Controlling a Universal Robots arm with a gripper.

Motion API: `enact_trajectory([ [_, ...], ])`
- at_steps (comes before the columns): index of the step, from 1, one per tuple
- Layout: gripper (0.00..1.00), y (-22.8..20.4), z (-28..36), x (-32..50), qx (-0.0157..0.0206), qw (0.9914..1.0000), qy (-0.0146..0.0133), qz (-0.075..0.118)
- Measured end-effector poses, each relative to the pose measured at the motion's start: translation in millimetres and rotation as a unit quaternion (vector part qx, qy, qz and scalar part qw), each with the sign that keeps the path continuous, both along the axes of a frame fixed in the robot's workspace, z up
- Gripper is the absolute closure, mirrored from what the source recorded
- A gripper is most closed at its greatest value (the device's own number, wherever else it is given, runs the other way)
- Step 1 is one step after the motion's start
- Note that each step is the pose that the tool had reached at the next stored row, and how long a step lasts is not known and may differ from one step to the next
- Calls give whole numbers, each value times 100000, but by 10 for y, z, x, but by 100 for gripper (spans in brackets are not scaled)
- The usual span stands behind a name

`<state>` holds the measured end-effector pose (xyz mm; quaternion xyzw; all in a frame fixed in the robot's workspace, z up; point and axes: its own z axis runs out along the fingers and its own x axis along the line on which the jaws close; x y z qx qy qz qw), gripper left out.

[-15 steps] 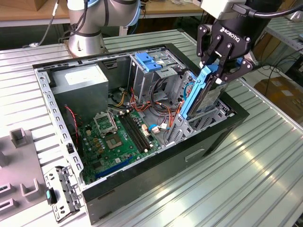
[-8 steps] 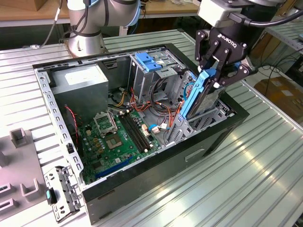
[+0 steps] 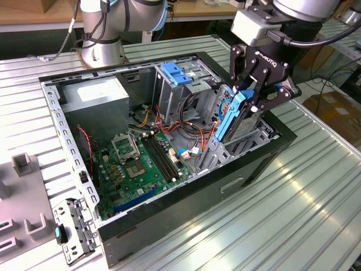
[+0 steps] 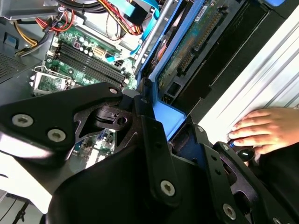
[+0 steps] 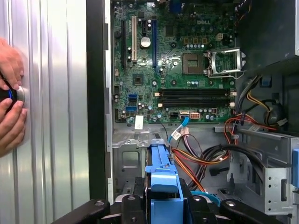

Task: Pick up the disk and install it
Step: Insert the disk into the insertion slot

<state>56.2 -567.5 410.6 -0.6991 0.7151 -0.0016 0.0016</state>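
The gripper (image 3: 252, 105) was pinched on the disk (image 3: 233, 114), holding it on edge by its blue carrier rails. The disk's lower end sat at the metal drive cage (image 3: 256, 139) in the open computer case's (image 3: 186, 212) corner, towards the exterior view's right. The motherboard (image 3: 138, 164) lay beside the cage, and a person's hand (image 4: 266, 128) rested on the ribbed table (image 3: 293, 214) outside the case.
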Motion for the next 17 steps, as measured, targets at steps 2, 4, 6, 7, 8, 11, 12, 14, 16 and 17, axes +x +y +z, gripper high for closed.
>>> enact_trajectory([
  [2,63,-2,-35,0,-8,100000,1,1],
  [4,63,-4,-72,0,-7,100000,-2,-1],
  [6,63,-7,-117,0,-13,100000,-1,-1],
  [7,63,-8,-140,0,-11,100000,0,1],
  [8,63,-9,-160,0,-4,100000,-2,0],
  [11,63,-14,-228,0,-4,100000,-1,-1],
  [12,63,-15,-246,0,-5,100000,1,0],
  [14,63,-17,-272,0,-11,100000,0,-1],
  [16,63,-17,-272,0,-20,100000,2,0],
  [17,63,-17,-273,0,-19,100000,1,0],
])
